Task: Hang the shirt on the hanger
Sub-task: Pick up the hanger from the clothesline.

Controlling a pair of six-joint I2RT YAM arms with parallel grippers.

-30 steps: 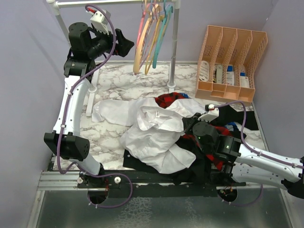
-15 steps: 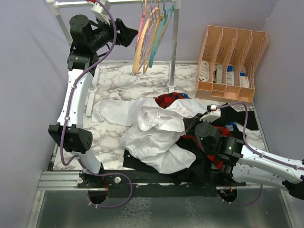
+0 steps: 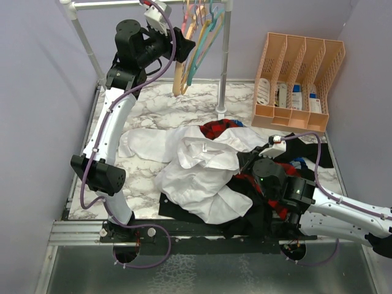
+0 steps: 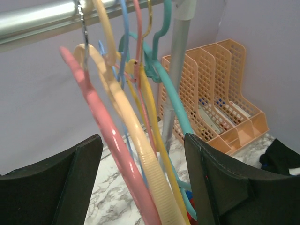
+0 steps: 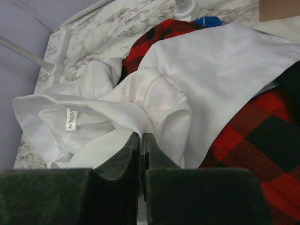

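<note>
Two claws. Left gripper (image 4: 143, 140), top centre of the overhead view: jaws open, straddling the hanger (image 4: 101, 122) on the rail (image 4: 37, 18). Right gripper (image 5: 140, 137): jaws shut, tips at the shirt (image 3: 196, 168), heaped mid-frame. Step, likely: fetching hanger. Next: clamp the pink arm alone, unhook.

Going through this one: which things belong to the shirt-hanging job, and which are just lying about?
Job: shirt; pink hanger; left claw; right claw.
Lying about: plaid shirt; black garment; peach hanger; teal hanger; file rack.
</note>
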